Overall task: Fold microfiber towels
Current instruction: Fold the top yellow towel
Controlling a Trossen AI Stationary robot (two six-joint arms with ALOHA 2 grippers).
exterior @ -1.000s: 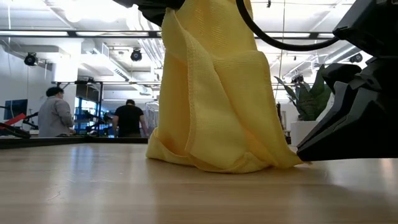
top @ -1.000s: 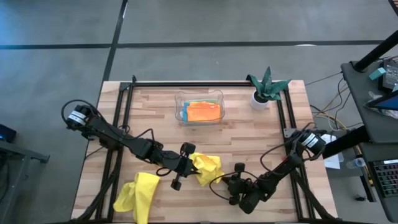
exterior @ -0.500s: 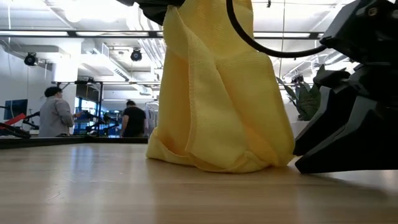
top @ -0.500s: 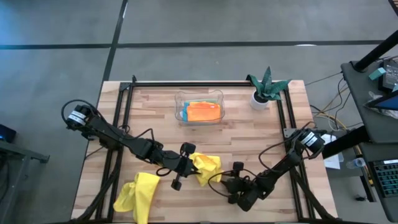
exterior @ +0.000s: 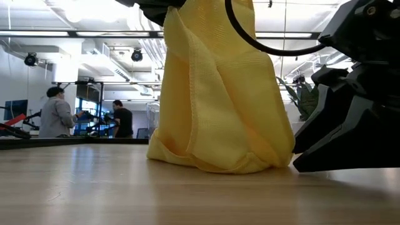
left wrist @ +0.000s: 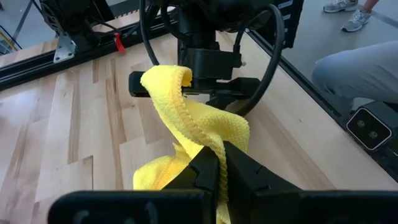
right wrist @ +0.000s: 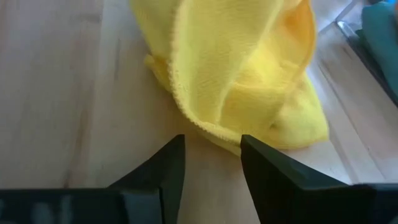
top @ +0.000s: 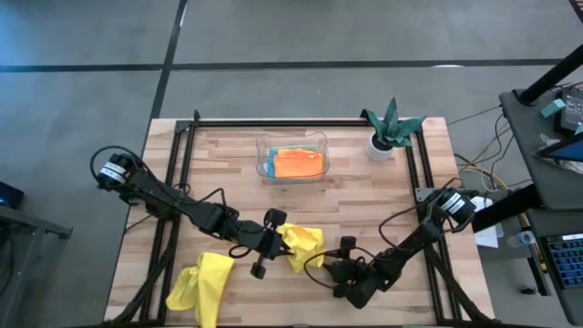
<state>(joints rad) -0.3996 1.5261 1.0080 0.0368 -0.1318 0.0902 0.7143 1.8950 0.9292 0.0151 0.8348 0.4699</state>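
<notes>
Currently the left gripper (top: 278, 239) is clamped on a yellow towel (top: 302, 246), holding it bunched and lifted near the table's (top: 364, 200) front centre, lower folds resting on the wood. Right gripper (right wrist: 211, 158) sits low beside it, fingers parted at the towel's edge. Second yellow towel (top: 204, 284) lies crumpled front-left. Orange towel (top: 298, 163) lies in the clear tray (top: 264, 146).

Yellow towel (left wrist: 199, 134) showing as soft cloth w/ fine ribbed weave, stitched hem, matt nap. Surface (top: 364, 196) showing as wood planks, butcher-block grain, smooth w/ slight sheen. Tray (top: 291, 146) looking like clear glossy plastic. Left tool (left wrist: 219, 171) and right tool (right wrist: 211, 165) fingers reading as dark matt plastic. Frame rails (top: 182, 155) looking like black metal. Plant pot (top: 380, 148) appearing white, smooth.
</notes>
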